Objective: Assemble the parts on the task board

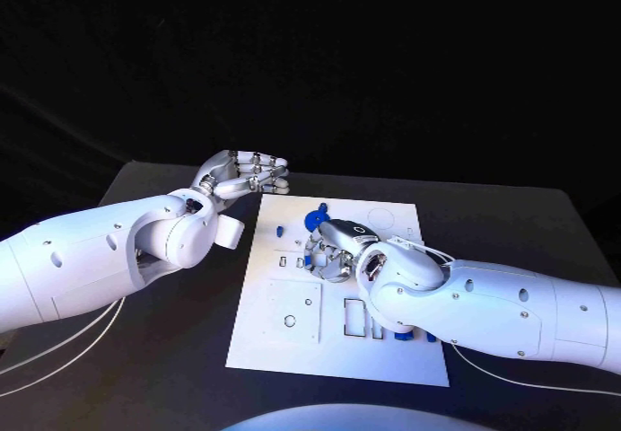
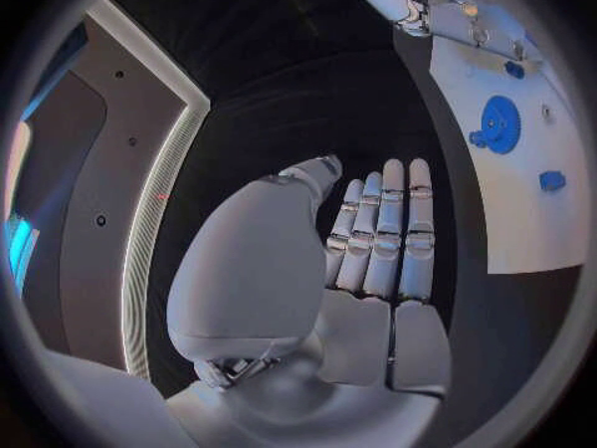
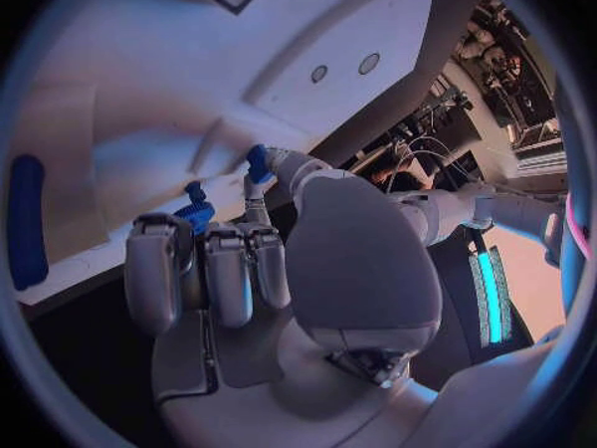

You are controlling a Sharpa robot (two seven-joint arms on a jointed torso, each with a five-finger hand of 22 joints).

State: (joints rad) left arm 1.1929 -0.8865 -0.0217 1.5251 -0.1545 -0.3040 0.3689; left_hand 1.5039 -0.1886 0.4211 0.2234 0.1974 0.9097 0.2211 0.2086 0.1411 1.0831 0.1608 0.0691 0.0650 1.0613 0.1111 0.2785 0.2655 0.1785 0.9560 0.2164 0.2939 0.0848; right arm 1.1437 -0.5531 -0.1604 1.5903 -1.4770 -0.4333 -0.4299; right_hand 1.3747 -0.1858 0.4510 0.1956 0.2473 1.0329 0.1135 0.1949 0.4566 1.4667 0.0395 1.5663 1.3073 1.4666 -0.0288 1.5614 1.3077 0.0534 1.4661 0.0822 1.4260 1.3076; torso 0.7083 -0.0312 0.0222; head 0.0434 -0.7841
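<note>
The white task board (image 1: 292, 346) lies in the middle of the black table. My right hand (image 1: 339, 251) is over its middle with fingers curled down. In the right wrist view its thumb and fingers (image 3: 205, 269) close around a small blue part (image 3: 194, 212) well above the board (image 3: 149, 90). A blue gear (image 1: 317, 217) sits near the board's far end, also seen as the gear (image 2: 500, 124) in the left wrist view. My left hand (image 1: 246, 175) hovers beside the board's far left corner, its fingers (image 2: 388, 229) straight and holding nothing.
Another small blue part (image 1: 278, 231) lies on the board left of the gear. A long blue piece (image 3: 25, 219) rests on the board beside my right forearm, and its tip (image 1: 404, 336) peeks out in the head view. Rectangular slots (image 1: 354, 316) open in the board's near half.
</note>
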